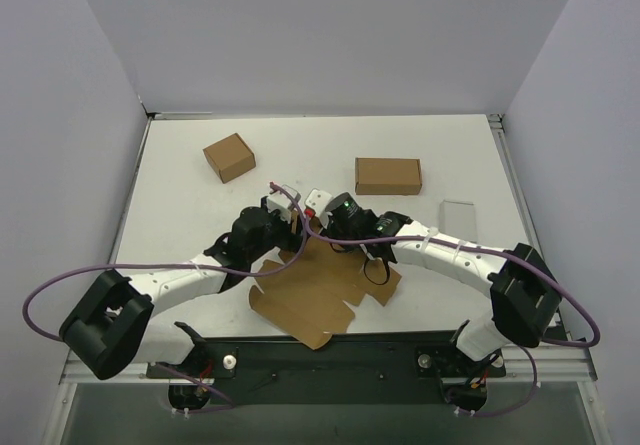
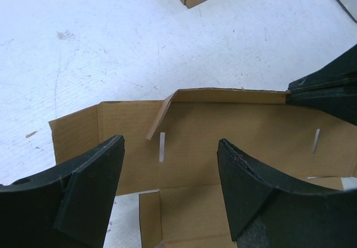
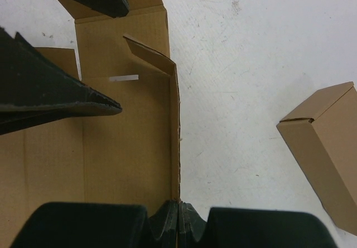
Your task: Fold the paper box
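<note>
With the right pincer (image 3: pixel 178 217) pinched shut on the raised wall (image 2: pixel 234 96) of the flat brown die-cut cardboard mailer box (image 1: pixel 320 290) lying beneath both pincers, the open, empty left pincer (image 2: pixel 170 142) should take the small corner flap (image 2: pixel 162 114) just ahead and fold it inward along its crease.

White arms (image 1: pixel 180 281), black fingers (image 2: pixel 83 195) — looping purple cables (image 1: pixel 30 300).
</note>
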Robot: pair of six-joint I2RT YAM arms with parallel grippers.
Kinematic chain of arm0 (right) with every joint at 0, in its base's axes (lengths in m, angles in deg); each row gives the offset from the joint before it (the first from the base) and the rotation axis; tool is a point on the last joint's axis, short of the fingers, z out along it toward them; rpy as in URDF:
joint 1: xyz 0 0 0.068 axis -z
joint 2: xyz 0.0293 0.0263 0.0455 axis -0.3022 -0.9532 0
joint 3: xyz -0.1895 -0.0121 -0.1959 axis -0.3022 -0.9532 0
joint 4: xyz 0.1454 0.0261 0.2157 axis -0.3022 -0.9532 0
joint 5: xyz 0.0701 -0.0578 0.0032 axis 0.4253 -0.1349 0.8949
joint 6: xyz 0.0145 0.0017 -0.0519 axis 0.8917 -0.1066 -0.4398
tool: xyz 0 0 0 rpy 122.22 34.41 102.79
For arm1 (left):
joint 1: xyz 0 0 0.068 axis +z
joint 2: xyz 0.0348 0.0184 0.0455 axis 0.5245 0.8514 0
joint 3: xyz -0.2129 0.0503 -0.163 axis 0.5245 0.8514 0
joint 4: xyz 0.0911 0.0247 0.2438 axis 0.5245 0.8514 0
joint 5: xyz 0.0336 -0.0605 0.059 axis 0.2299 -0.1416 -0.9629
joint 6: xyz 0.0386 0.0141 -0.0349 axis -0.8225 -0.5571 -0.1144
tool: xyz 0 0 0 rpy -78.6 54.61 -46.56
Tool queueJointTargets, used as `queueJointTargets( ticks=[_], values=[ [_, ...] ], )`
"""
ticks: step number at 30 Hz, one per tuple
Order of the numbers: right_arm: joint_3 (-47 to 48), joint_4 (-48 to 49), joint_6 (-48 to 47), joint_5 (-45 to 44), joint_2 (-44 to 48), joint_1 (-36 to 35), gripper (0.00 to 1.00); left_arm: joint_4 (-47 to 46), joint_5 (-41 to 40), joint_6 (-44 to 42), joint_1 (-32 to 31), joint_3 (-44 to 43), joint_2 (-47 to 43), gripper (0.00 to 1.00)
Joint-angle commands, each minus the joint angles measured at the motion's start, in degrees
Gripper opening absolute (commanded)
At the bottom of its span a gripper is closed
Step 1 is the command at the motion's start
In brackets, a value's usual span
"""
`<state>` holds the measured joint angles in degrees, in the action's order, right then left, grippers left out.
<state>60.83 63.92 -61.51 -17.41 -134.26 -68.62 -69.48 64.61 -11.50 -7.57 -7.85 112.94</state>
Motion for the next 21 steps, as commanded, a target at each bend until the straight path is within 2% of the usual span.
queueJointTargets(
  ticks=[1, 8, 12, 17, 21],
  values=[
    [0.16, -1.02, -0.44, -0.87, 2.23, -0.74, 0.00, -3.31, -2.23, -2.25, 0.26, -1.41, 0.25, 0.77],
    [0.34, -1.37, -0.44, -0.60, 2.06, -1.18, 0.00, -5.69, 0.32, -3.39, 0.26, -1.58, 2.71, 0.77],
    [0.25, -1.46, -0.44, -0.69, 2.32, -1.36, 0.00, -6.05, 1.99, -3.65, 0.26, -2.37, 4.91, 0.70],
    [0.25, -1.46, -0.44, -0.60, 2.32, -1.45, 0.00, -9.65, 1.20, -4.18, 0.26, -0.53, 4.30, 0.42],
    [0.43, -1.46, -0.18, -0.60, 2.15, -1.53, 0.00, -10.88, 1.37, -4.97, 0.26, 0.70, 3.16, 0.31]
  ],
)
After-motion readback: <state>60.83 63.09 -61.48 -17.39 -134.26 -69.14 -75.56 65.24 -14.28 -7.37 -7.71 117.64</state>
